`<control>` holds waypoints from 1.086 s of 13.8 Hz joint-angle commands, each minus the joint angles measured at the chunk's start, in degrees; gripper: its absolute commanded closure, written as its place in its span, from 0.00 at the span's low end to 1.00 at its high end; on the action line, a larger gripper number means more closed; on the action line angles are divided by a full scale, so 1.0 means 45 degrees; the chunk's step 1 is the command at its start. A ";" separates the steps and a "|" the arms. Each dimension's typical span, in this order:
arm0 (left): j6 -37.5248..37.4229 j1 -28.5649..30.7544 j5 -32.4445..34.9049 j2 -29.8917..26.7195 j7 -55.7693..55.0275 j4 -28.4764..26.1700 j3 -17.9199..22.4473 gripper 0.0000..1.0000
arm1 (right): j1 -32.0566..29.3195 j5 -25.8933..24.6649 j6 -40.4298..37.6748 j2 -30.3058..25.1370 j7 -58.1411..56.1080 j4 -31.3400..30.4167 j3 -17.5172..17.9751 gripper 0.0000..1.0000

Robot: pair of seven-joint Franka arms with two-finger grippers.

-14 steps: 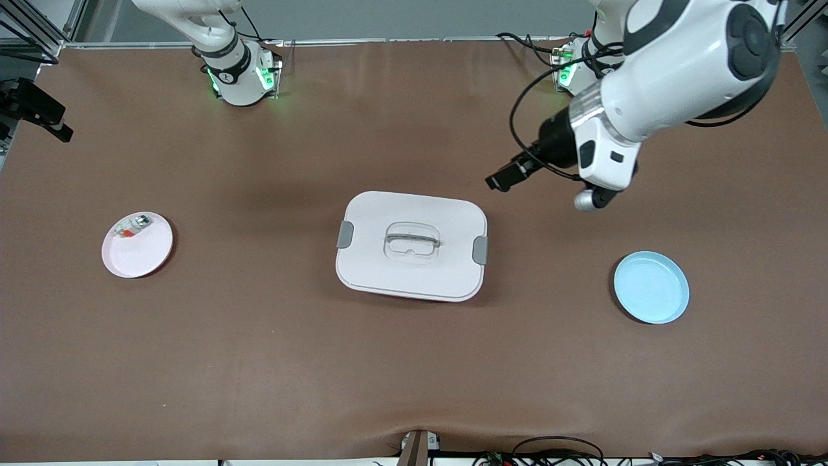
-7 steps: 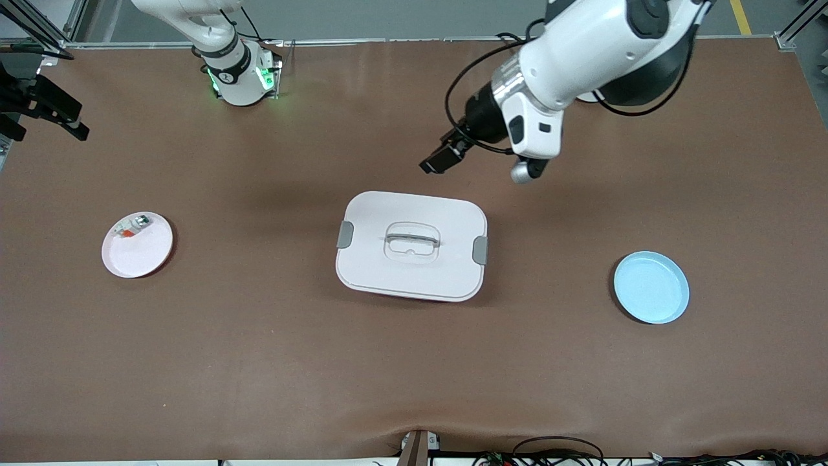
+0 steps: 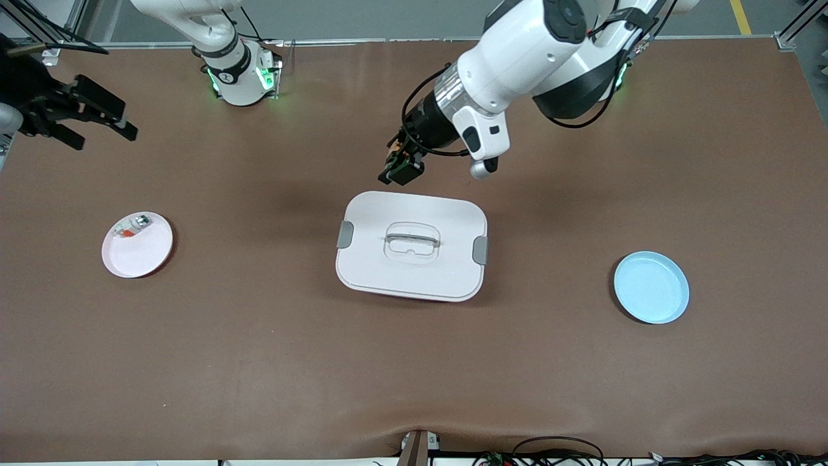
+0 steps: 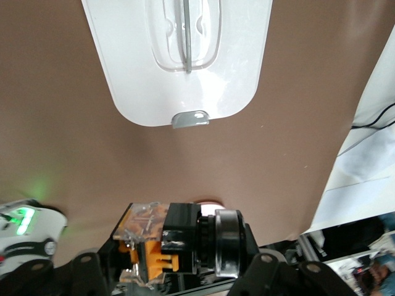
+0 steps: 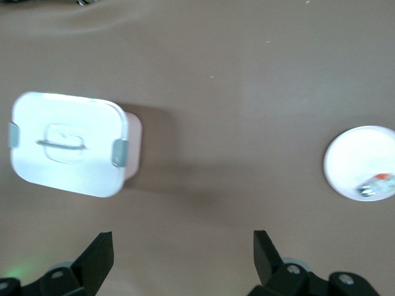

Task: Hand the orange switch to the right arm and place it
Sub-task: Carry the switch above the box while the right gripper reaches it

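Orange switch [image 4: 162, 240] is clamped in the left gripper [image 3: 402, 166] above the table [image 3: 259, 336]; right gripper [image 3: 81, 115] is held wide open.

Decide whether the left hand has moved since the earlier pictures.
Yes. The left hand, shut on the orange switch, moved from behind and right of the white box to just behind it.

Orange switch [image 4: 163, 237]: lower part cut off by frame edge. Small part [image 3: 131, 228] on pink plate [image 3: 145, 255]: details indiscernible.
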 commanded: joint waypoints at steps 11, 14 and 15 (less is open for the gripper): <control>0.1512 -0.0884 0.0725 0.0416 -0.1397 0.0183 0.0095 0.61 | 0.2966 0.8160 0.6898 -0.1169 -0.0013 -0.5526 -0.0077 0.00; 0.1512 -0.0826 0.0725 0.0416 -0.1377 0.0163 0.0095 0.60 | 0.3221 0.9707 0.7640 -0.1130 -0.1944 -0.6306 -0.0077 0.00; 0.1512 -0.0806 0.0706 0.0396 -0.1377 0.0163 0.0095 0.61 | 0.3337 0.9827 0.7914 -0.1149 -0.2531 -0.6580 -0.0077 0.00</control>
